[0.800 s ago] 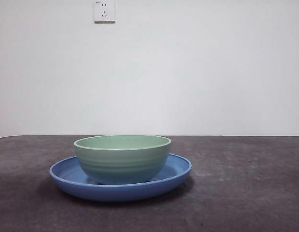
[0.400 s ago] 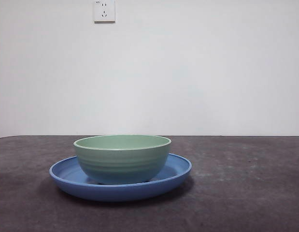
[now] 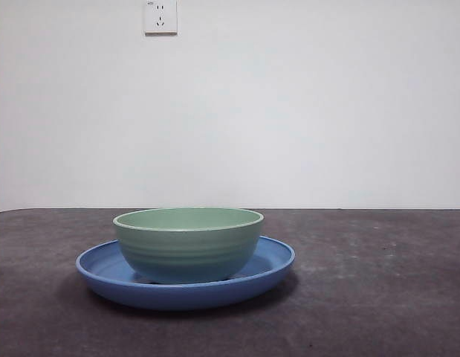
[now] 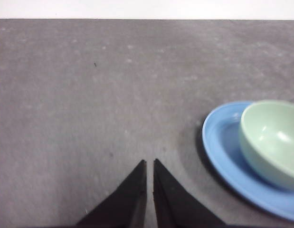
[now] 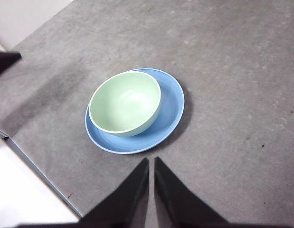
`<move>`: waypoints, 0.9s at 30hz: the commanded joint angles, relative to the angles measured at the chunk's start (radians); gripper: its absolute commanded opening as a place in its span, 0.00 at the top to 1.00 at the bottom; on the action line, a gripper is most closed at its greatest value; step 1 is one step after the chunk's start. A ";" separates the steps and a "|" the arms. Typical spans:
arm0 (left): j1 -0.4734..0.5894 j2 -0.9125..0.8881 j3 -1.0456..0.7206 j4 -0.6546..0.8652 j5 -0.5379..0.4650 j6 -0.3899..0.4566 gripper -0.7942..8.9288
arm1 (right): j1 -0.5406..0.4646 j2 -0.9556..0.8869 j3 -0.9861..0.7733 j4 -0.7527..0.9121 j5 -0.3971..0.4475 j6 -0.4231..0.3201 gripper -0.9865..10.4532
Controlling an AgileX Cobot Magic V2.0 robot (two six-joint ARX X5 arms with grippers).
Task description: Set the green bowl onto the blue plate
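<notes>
both grippers, left (image 4: 149, 164) and right (image 5: 151, 161), are hanging clear with jaws pressed together while the pale mint-green ridged bowl (image 3: 188, 244) is sitting off-centre on the glossy blue plate (image 3: 270, 262), so i'm judging only a careless sweep could knock it.

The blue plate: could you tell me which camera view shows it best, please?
The right wrist view: the plate appears whole from above, bowl on it. The front view shows it edge-on; the left wrist view cuts it off.
</notes>
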 commanded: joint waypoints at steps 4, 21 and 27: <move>0.002 -0.101 -0.099 0.056 -0.033 0.016 0.89 | 0.006 0.005 0.006 0.012 -0.003 0.006 0.90; 0.019 -0.153 -0.160 0.133 -0.183 -0.019 0.89 | 0.006 0.005 0.006 0.012 -0.003 0.006 0.90; 0.037 -0.154 -0.184 0.163 -0.183 -0.056 0.89 | 0.006 0.005 0.006 0.012 -0.003 0.006 0.90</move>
